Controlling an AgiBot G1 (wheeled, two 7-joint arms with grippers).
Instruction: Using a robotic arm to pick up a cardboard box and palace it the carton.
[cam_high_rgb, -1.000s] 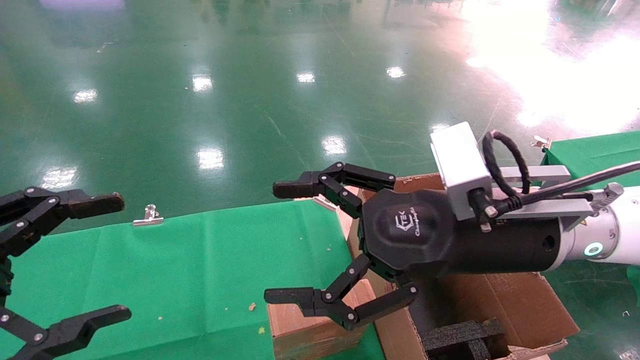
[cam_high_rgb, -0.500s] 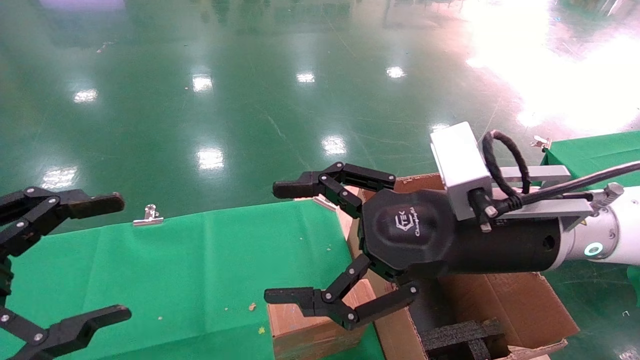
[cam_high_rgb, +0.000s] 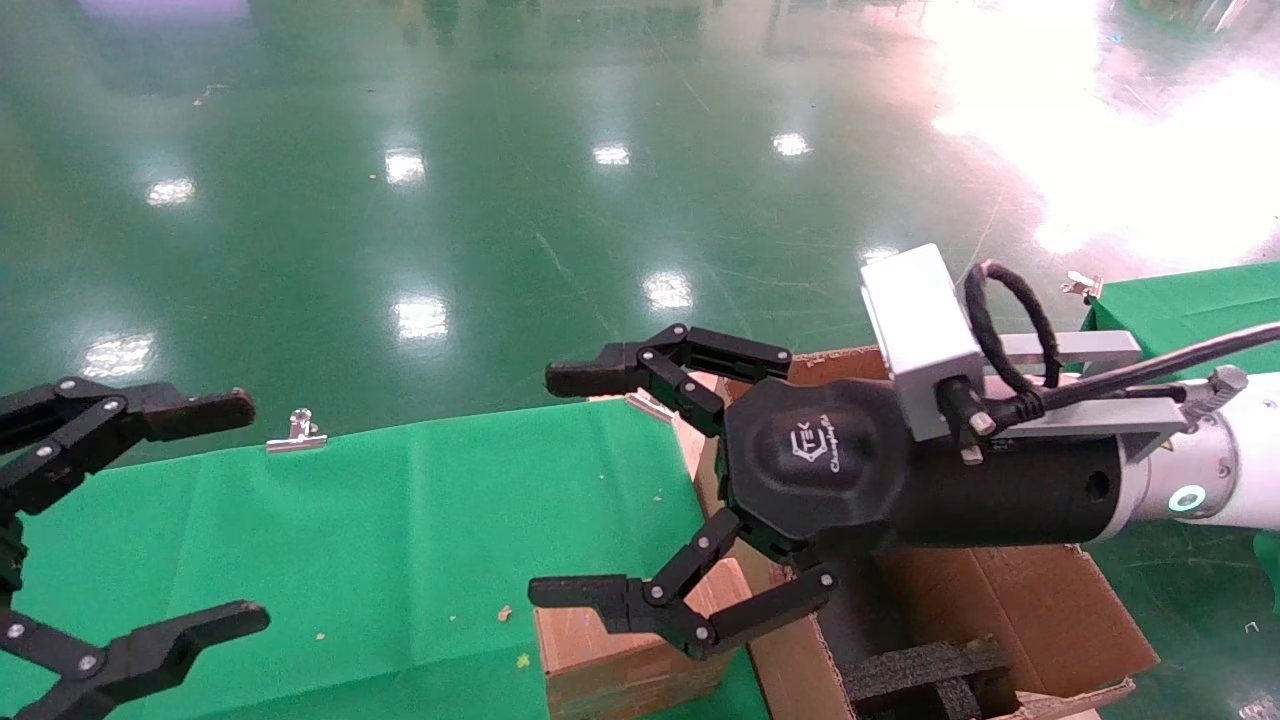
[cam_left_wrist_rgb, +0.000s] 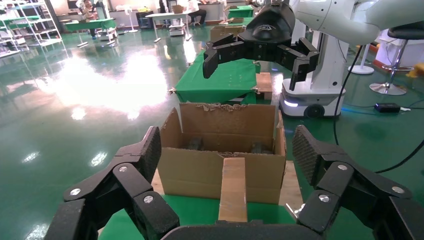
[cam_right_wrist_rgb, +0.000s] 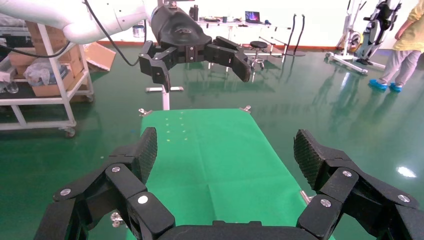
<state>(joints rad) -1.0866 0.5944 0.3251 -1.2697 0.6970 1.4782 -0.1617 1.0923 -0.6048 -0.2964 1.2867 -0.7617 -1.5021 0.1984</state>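
My right gripper (cam_high_rgb: 548, 485), on the white arm with a silver camera block, hangs open and empty above the table's right end. The small brown cardboard box (cam_high_rgb: 600, 660) stands on the green table just below its lower finger and against the carton's wall, apart from the gripper. The large carton (cam_high_rgb: 1040, 610) stands open to the right, with black foam inserts (cam_high_rgb: 920, 675) inside. My left gripper (cam_high_rgb: 250, 510) is open and empty at the far left. The left wrist view shows the cardboard box (cam_left_wrist_rgb: 233, 192) in front of the carton (cam_left_wrist_rgb: 190, 170), and the right gripper (cam_left_wrist_rgb: 260, 50) above them.
The green cloth-covered table (cam_high_rgb: 400, 540) spreads between the two grippers, with a metal clip (cam_high_rgb: 297, 430) on its far edge. Another green table (cam_high_rgb: 1190, 300) stands at the far right. Shiny green floor lies beyond. In the right wrist view, my left gripper (cam_right_wrist_rgb: 195, 50) hangs over the table's far end.
My left gripper has closed very slightly. The right arm, the cardboard box and the carton have not moved.
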